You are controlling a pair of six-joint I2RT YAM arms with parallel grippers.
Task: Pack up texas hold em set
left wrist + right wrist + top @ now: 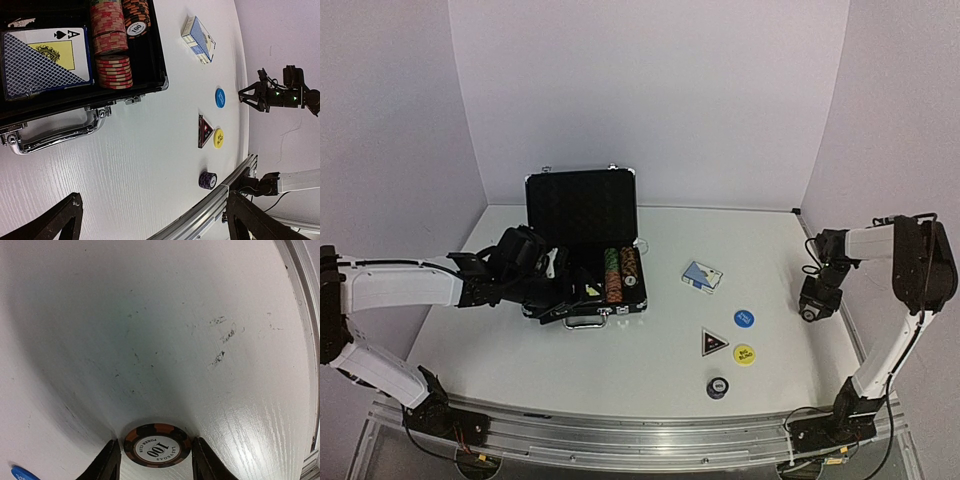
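The black silver-trimmed case (582, 205) stands open left of the table's middle. It holds rows of striped chips (112, 45) and a blue card deck (45, 60). My left gripper (155, 220) hangs open over the table in front of the case handle (55, 132), with nothing between its fingers. At the right edge my right gripper (156, 441) is shut on an orange-and-black chip (157, 445) marked 100, which lies flat on the table. Loose on the table are a second blue deck (702, 277), a blue button (743, 319), a yellow button (744, 354), a black triangular marker (712, 343) and a small purple chip stack (718, 387).
A metal rail (620, 430) runs along the near table edge, just in front of the purple stack. White walls close in the back and both sides. The blue button (22, 473) shows at the lower left corner of the right wrist view.
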